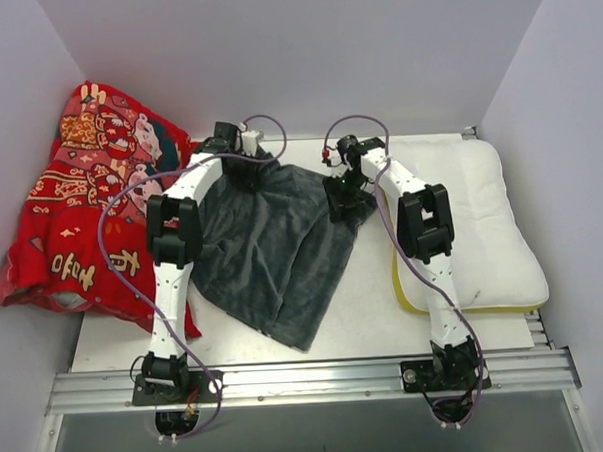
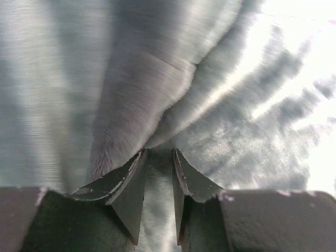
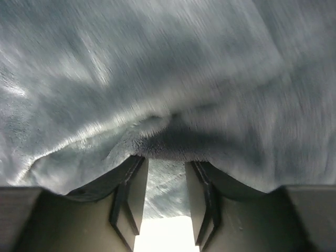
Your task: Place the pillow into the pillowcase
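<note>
Robot lab booth, white walls (image 1: 304, 46), aluminium rail (image 1: 308, 378)

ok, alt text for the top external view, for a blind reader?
The left gripper and right gripper are each at a far corner of a dark grey pillowcase spread on a white table. The white pillow with a yellow edge lies to its right, a red printed cloth to its left.

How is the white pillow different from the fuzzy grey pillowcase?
The pillow is white with a yellow edge; the pillowcase is dark grey. The pillow is puffy; the pillowcase lies limp and wrinkly. The pillow lies free on the right; the pillowcase lies under the left gripper and the right gripper. Both are soft and rest on the table.
</note>
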Controlling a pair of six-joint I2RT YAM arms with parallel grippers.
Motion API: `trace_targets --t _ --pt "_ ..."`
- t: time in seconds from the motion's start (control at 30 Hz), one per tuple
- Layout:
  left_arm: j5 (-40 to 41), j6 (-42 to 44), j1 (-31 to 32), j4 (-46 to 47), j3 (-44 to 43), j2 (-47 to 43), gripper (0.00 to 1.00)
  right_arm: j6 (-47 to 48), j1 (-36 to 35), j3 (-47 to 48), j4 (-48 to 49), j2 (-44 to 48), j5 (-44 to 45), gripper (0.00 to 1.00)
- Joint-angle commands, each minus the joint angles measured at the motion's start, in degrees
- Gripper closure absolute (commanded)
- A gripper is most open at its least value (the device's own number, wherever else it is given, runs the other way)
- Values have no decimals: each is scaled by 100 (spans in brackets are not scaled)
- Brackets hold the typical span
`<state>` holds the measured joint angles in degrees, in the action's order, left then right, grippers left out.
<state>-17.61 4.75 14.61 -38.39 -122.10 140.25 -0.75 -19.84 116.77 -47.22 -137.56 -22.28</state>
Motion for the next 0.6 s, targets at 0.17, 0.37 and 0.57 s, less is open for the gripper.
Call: trace_targets --t 0.17,0.37,0.57 --pt "521 -511 -846 25 -1201 636 53 223 -3 225 -50 1016 337 46" --pt "-382 -159 -776 33 -738 -294 20 656 260 -453 -146 2144 2498 22" --pt "-674 -36 -582 16 282 -1569 3 121 1621 -6 -709 2119 2300 13"
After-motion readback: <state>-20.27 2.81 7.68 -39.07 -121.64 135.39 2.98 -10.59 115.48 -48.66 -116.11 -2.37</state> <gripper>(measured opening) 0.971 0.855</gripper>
